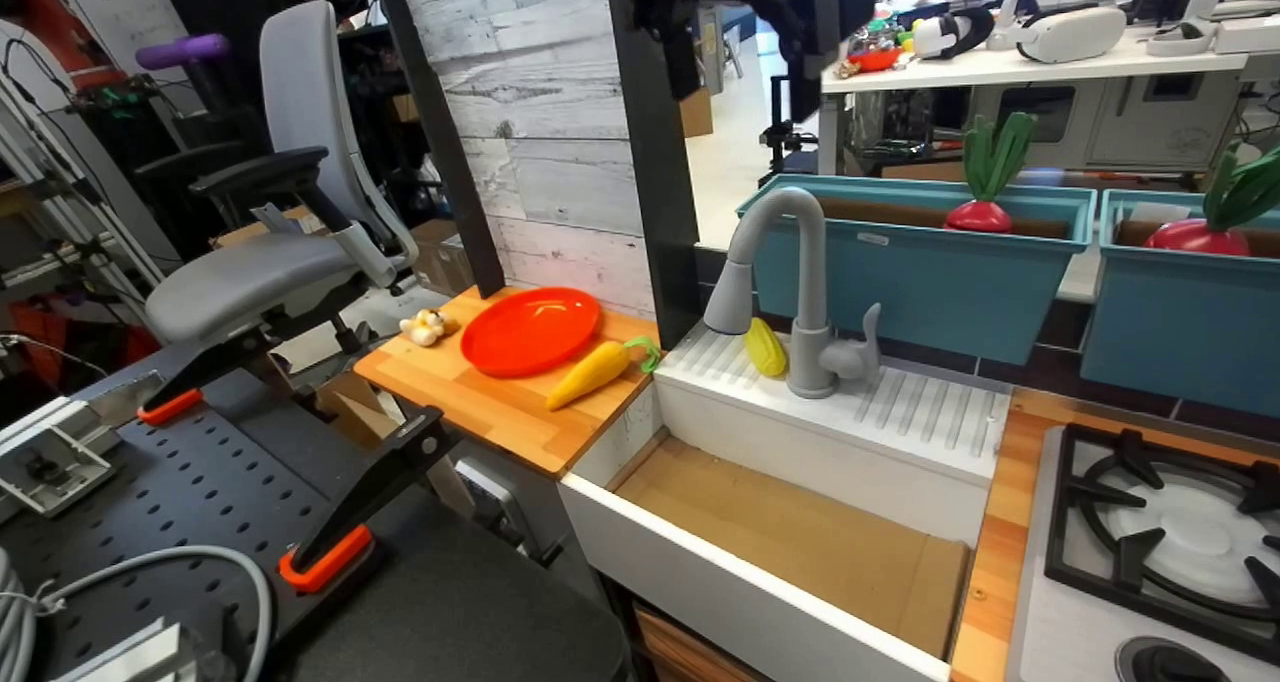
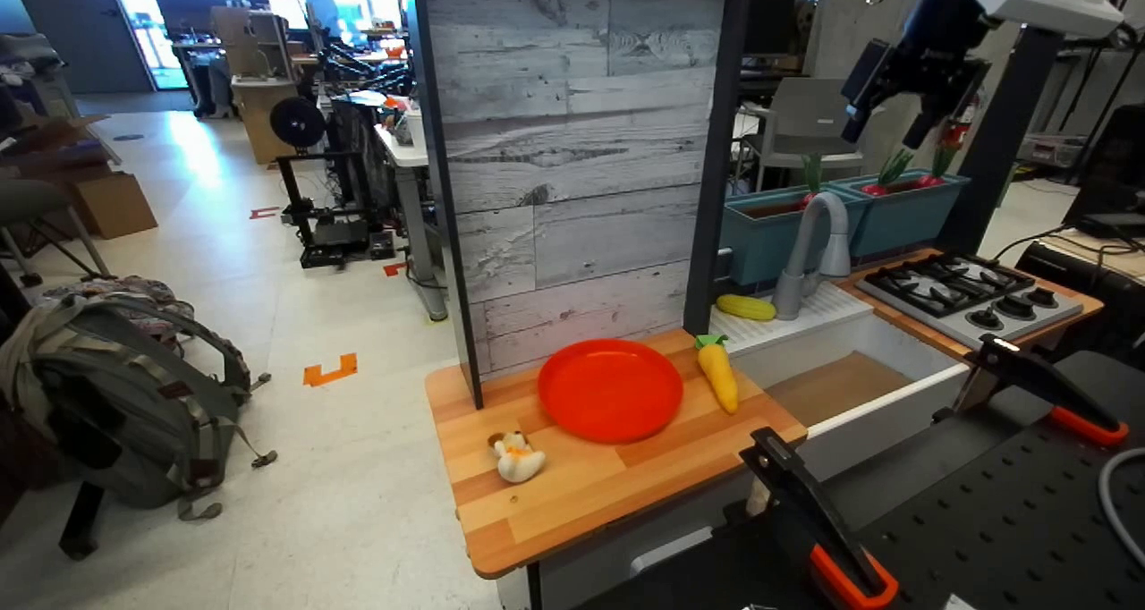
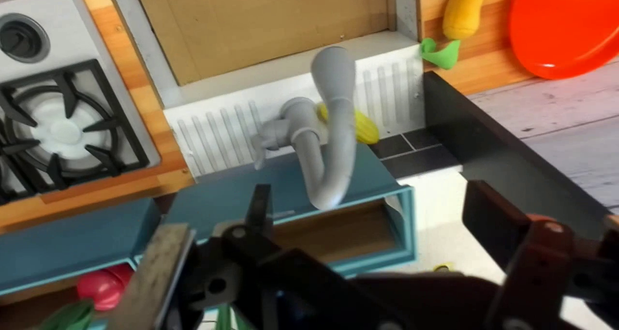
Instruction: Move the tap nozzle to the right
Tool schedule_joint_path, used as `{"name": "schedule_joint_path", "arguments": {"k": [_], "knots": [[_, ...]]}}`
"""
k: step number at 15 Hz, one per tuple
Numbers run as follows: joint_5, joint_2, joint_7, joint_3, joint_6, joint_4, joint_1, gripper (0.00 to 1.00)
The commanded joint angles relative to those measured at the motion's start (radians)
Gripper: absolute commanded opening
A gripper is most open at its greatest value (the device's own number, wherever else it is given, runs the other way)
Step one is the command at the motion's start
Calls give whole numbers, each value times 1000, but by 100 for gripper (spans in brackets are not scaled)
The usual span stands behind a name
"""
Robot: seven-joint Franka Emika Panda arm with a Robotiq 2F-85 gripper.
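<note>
I have the claw up high, its black fingers spread well apart, holding nothing. The tap nozzle is a matte grey tube bent into an inverted U, flaring to a smooth cone at its downward end. It stands on the white ledge along the back of the sink; in my wrist view the cone reaches toward the sink, on the side nearer the glossy red plate. A stubby lever handle in the same grey sticks out toward the stove. Ribs run across the ledge, and a bumpy yellow corn cob lies on it, just beside the nozzle's foot.

The sink is a white box with a flat brown cardboard-looking sheet over its floor. Behind the ledge sit a teal planter and a second planter, both brown inside. A red radish with stiff green leaves shows in the planter behind the nozzle; an exterior view gives me two more radishes in the second. The wood-block surface carries the plate, a smooth orange-yellow carrot with a green top, and a lumpy cream piece that both exterior views show but my wrist view does not. The stove's black bar grates appear in all three views; an exterior view adds three knobs in a row.
</note>
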Motion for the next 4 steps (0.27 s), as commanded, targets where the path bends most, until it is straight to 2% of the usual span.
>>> {"name": "schedule_joint_path", "arguments": {"k": [1, 4], "knots": [[15, -18, -6, -24, -6, -6, 35, 100], [13, -9, -3, -33, -5, -6, 38, 100]]}}
